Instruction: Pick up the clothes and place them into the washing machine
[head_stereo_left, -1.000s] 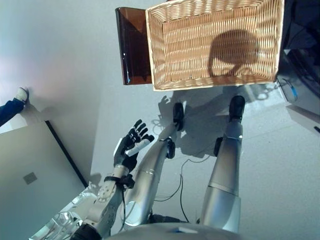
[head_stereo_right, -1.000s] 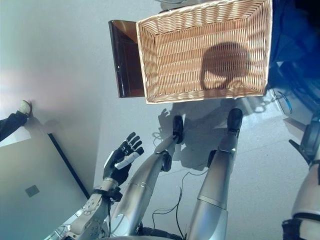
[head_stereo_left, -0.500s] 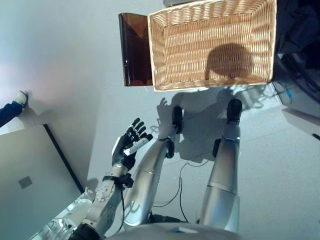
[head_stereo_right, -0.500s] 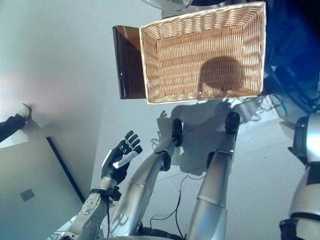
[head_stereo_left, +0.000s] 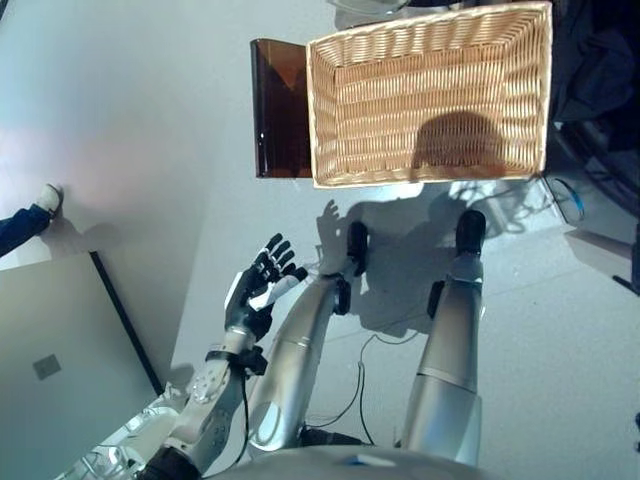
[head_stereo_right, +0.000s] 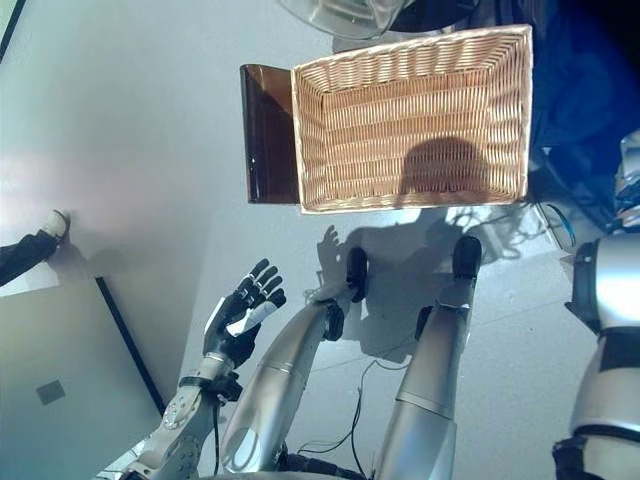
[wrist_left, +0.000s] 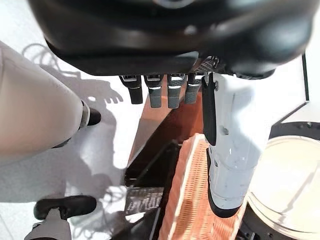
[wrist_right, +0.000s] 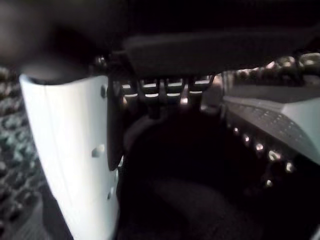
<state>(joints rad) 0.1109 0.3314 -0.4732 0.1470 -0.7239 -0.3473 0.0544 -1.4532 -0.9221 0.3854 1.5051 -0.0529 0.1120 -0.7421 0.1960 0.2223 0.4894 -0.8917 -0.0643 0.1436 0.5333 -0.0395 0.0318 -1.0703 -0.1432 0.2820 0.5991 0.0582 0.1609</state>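
No clothes are being shown in the wicker basket (head_stereo_left: 430, 100), which is being seen bare inside, with a brown panel (head_stereo_left: 278, 108) touching its left side. Dark fabric (head_stereo_right: 590, 90) is being seen just beside the basket's right edge. The left hand (head_stereo_left: 255, 295) is being held raised over the floor (head_stereo_left: 130, 120), fingers spread and straight, holding nothing. The right hand (wrist_right: 70, 150) is being shown only in its wrist view, against something dark; its fingers are spread open. A person's shoe (head_stereo_left: 45, 198) is being seen at the left edge.
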